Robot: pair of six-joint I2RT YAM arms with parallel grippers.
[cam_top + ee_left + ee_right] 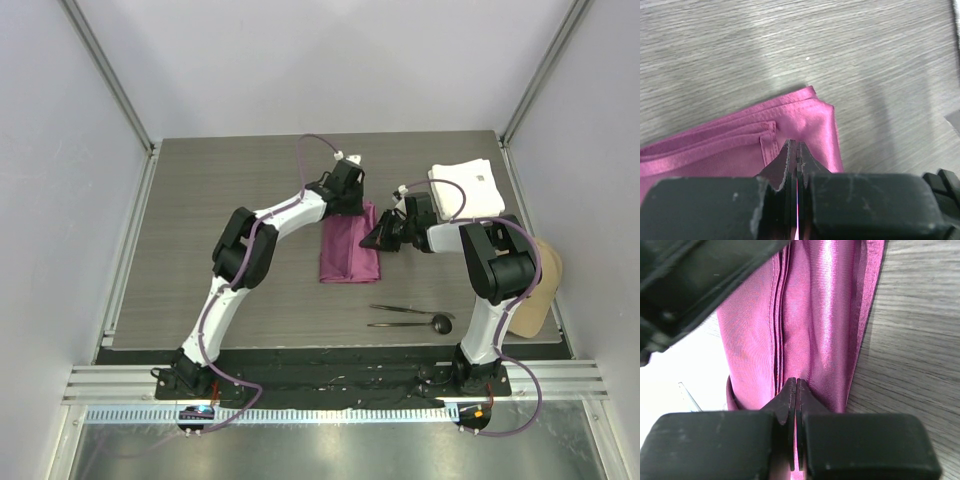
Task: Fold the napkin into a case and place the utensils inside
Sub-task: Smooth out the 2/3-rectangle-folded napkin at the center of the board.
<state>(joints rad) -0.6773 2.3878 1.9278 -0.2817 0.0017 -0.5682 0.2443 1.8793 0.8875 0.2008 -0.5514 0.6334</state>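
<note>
Where napkin [348, 252] lies folded in narrow strip mid-tabletop [220, 200], my left gripper [794, 150] is pinched on its far end — my right gripper [796, 387] clamped on its edge too. Utensils [410, 317] side by side nearer my bases, apart from napkin; white cloth [470, 185] far right.

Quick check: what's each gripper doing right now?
Left gripper: closed, pinching the napkin.
Right gripper: closed, pinching the napkin too.
</note>
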